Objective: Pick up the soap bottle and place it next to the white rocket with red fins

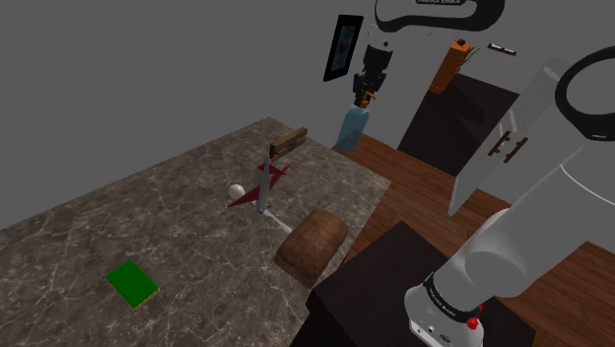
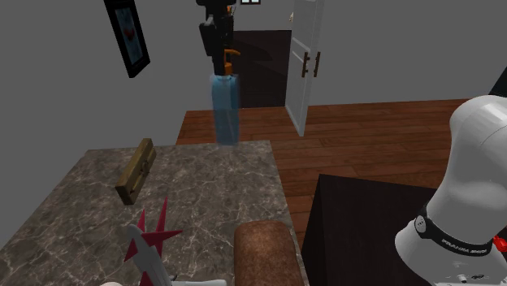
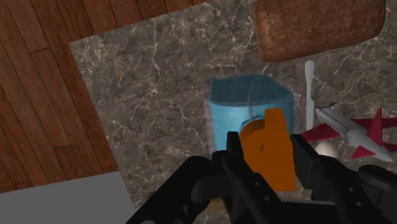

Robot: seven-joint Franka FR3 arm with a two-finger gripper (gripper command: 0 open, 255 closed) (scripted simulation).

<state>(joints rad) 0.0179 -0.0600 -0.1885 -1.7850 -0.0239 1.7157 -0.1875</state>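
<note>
The soap bottle is a translucent blue body with an orange pump top. My black gripper is shut on that pump from above and holds the bottle upright over the marble table's far corner. The second exterior view shows the bottle hanging under the gripper. Through the wrist view the fingers clasp the orange top, with the blue body below. The white rocket with dark red fins lies on its side mid-table, well apart from the bottle.
A brown loaf-shaped thing lies at the table edge nearest the stand. A wooden block sits beyond the rocket, a small white ball beside it, and a green book farther off. Wood floor and a white door lie past the table.
</note>
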